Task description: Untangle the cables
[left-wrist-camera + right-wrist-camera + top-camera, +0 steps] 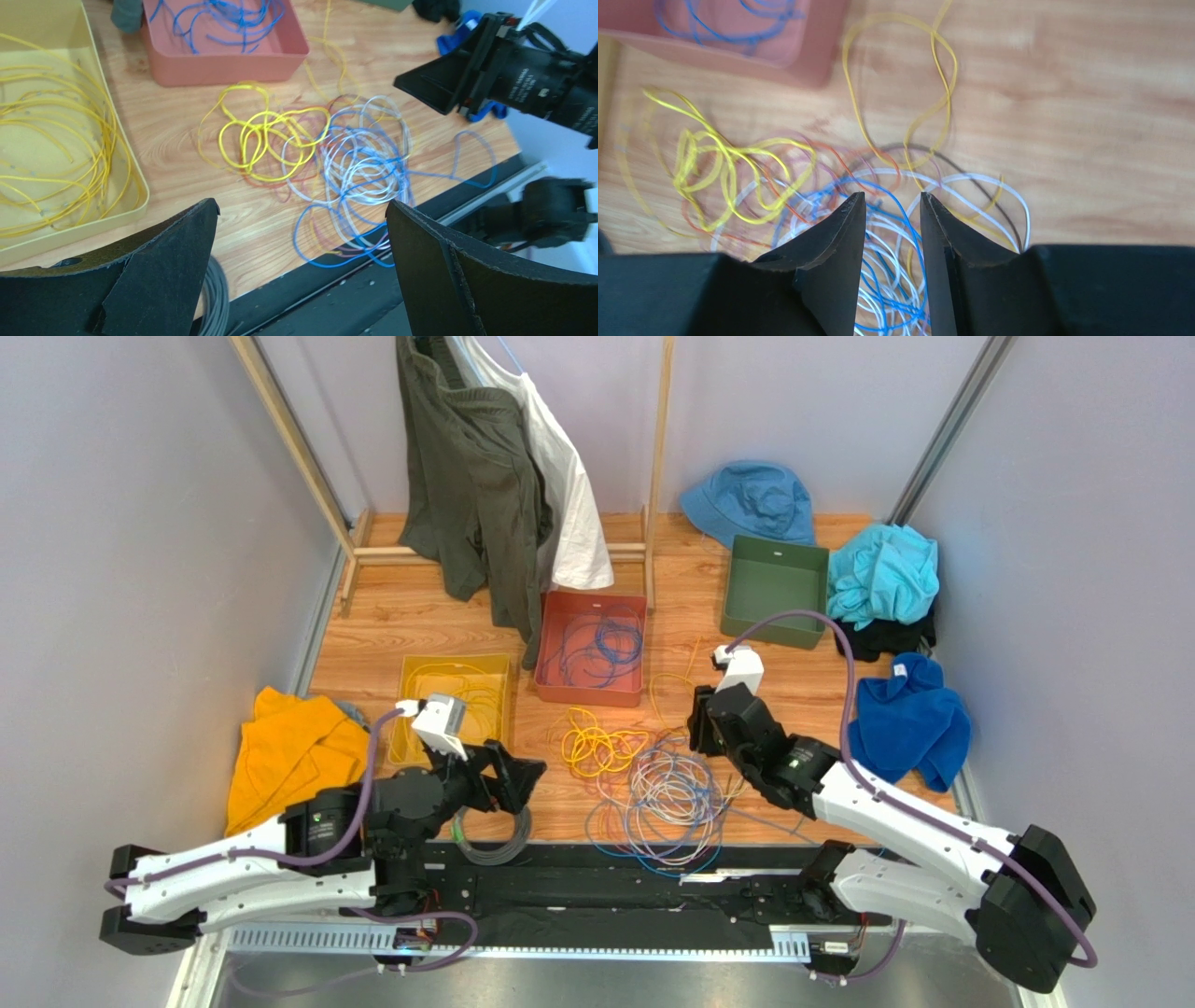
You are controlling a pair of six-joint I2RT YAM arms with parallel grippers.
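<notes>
Top external: wooden worktop (421,623) between pale grey walls (126,546). Cables (659,784) tangled just in front of red tray (591,697), a few blue ones inside it. Wooden clothes rack (657,448) behind tray, yellow tray (456,660) to its left. Left fingers (175,259) wide apart, empty. Right fingers (836,245) narrowly apart over tangle.

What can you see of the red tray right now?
The red tray is a shallow rectangular bin, plastic-looking, with rounded corners, sitting flat on the wooden table beyond the loose tangle. Looped blue cables lie inside. A hanging olive shirt overlaps its far-left corner; whether they touch I cannot tell.
</notes>
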